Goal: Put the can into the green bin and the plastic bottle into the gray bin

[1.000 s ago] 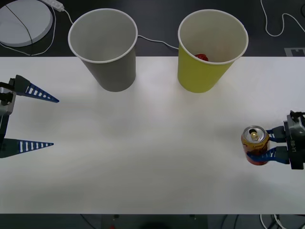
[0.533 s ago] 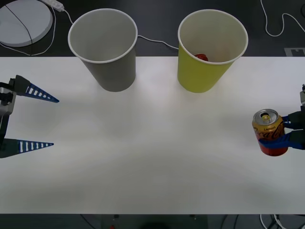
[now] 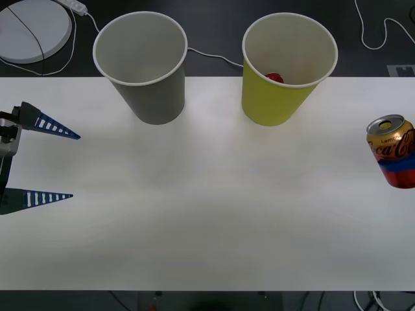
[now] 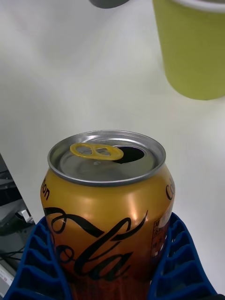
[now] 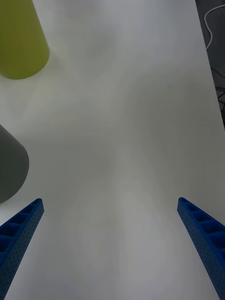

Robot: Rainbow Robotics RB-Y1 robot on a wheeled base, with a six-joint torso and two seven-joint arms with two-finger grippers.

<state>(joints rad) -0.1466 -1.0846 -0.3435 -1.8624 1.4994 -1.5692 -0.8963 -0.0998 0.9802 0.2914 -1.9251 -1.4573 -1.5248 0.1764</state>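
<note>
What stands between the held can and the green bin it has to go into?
Nothing visible does. The right gripper holds the can at the table's right edge, and only bare tabletop lies between it and the green bin.

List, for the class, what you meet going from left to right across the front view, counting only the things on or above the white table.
left gripper, fingers spread open → gray bin → green bin → can, lifted at the table's right edge, clamped between the right gripper's fingers.
</note>
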